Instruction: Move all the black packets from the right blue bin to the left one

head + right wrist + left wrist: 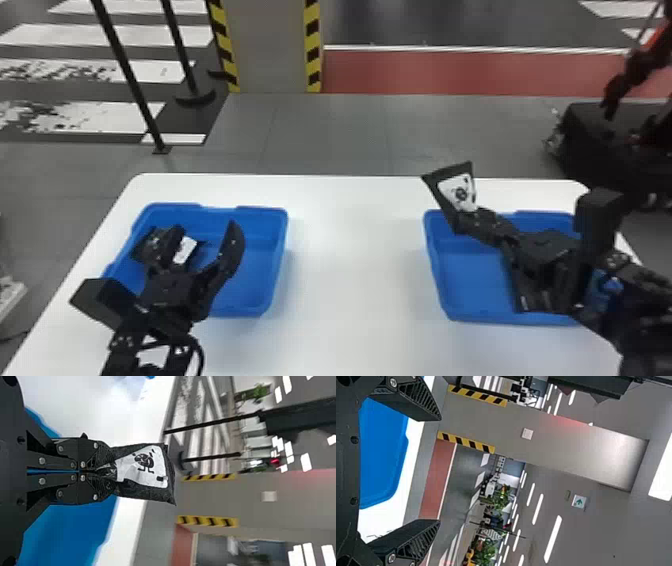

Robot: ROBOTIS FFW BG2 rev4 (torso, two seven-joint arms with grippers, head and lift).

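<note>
You are holding one black packet [460,192] up at the far-left corner of the right bin [467,282], taking the center of the surface [350,250] as your clock and its far edge as 12. The packet's white label with a black cartoon figure is facing the head camera, and its broad end is pointing toward 11 o'clock from the right tool [466,220]. Your right tool is gripping the packet by its narrow end; in the right wrist view you are seeing the two fingertips of that tool [112,472] pressing together on it, with the rest of the packet sticking out beyond them.

The right bin is sitting at 3 o'clock on the surface, and your right arm is coming in from about 4 o'clock, covering part of it. The left bin [277,260] is sitting at 9 o'clock. Inside it, toward its own 10 o'clock, a white-labeled packet [185,250] is lying partly hidden by the left tool [204,232]; you cannot tell how many packets the dark shapes there are making up. You are holding that left tool [439,470] over the bin with its fingers spread wide and nothing between them.

Past the surface, a gray pillar [267,45] with yellow-and-black edging is standing near 11 o'clock, and a red floor strip [450,72] is running toward 1 o'clock.
</note>
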